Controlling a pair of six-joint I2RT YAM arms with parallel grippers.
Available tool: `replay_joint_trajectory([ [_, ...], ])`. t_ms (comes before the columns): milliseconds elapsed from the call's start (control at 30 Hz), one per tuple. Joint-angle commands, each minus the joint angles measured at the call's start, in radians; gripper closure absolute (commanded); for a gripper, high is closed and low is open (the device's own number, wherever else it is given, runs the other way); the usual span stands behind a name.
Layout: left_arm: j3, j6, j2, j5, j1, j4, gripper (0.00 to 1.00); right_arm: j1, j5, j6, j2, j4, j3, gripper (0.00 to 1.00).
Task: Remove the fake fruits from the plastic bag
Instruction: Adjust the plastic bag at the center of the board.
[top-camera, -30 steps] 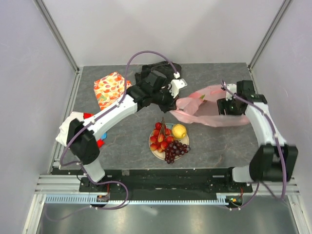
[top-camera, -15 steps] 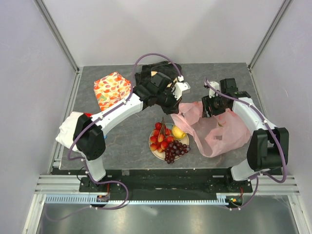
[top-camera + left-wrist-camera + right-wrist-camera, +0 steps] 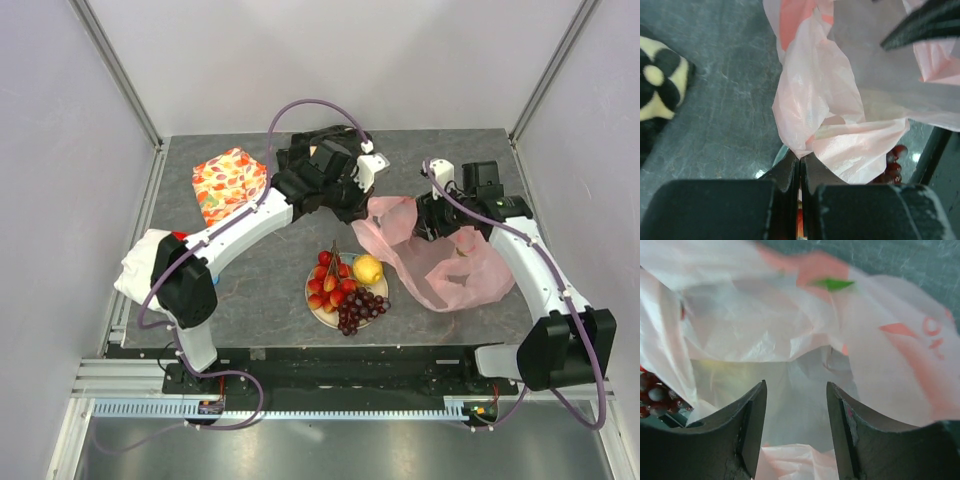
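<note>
The pink plastic bag (image 3: 445,262) lies crumpled on the right half of the table. My left gripper (image 3: 366,203) is shut on its left edge, and in the left wrist view the film (image 3: 815,110) bunches out from the closed jaws (image 3: 801,159). My right gripper (image 3: 430,222) hovers over the bag's middle; its jaws (image 3: 796,386) are open with only bag film (image 3: 790,315) between and beyond them. On a plate (image 3: 313,303) in front of the bag lie the red fruit cluster (image 3: 326,280), the yellow lemon-like fruit (image 3: 367,268) and the purple grapes (image 3: 360,308). The grapes also show in the right wrist view (image 3: 652,395).
An orange leaf-print cloth (image 3: 230,183) sits at the back left. A black patterned cloth (image 3: 322,142) lies behind the left arm and shows in the left wrist view (image 3: 660,85). A white cloth (image 3: 133,268) and a red-and-blue item (image 3: 207,291) lie at the left edge.
A second ago the bag was stretched between both grippers. It now sags onto the table at the right. My right gripper has moved left, over the bag. My left gripper has barely moved.
</note>
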Motion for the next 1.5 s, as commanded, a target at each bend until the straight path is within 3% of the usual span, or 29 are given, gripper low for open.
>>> replay_joint_trajectory([
  [0, 0.081, -0.082, 0.027, -0.018, -0.001, 0.064, 0.99, 0.003, 0.029, -0.031, 0.061, 0.009, -0.046, 0.43],
  [233, 0.111, -0.119, 0.044, 0.036, 0.002, 0.064, 0.98, 0.000, 0.168, 0.012, 0.202, 0.136, -0.031, 0.44],
  [567, 0.127, -0.101, 0.076, 0.099, 0.002, 0.063, 0.98, -0.020, 0.294, 0.202, 0.345, 0.357, 0.000, 0.31],
  [767, 0.136, -0.090, 0.097, 0.125, 0.002, 0.049, 0.98, -0.032, 0.339, 0.260, 0.553, 0.397, 0.126, 0.21],
  [900, 0.137, -0.082, 0.096, 0.107, 0.000, 0.047, 0.98, -0.036, 0.380, 0.270, 0.659, 0.371, 0.265, 0.19],
  [1067, 0.144, -0.073, 0.091, -0.024, 0.002, 0.046, 0.99, -0.099, 0.391, 0.231, 0.627, 0.301, 0.240, 0.18],
  [1300, 0.169, -0.087, 0.096, -0.008, 0.004, 0.066, 0.98, -0.139, 0.181, 0.285, 0.431, 0.253, 0.068, 0.17],
  [1400, 0.246, -0.071, 0.117, 0.068, 0.013, 0.070, 0.63, -0.139, 0.132, 0.290, 0.396, 0.247, 0.072, 0.17],
  [1433, 0.275, -0.079, 0.116, 0.055, 0.017, 0.072, 0.47, -0.139, 0.139, 0.280, 0.391, 0.227, 0.081, 0.17],
  [1467, 0.336, -0.094, 0.111, 0.051, 0.037, 0.078, 0.41, -0.139, 0.147, 0.273, 0.393, 0.216, 0.098, 0.17],
])
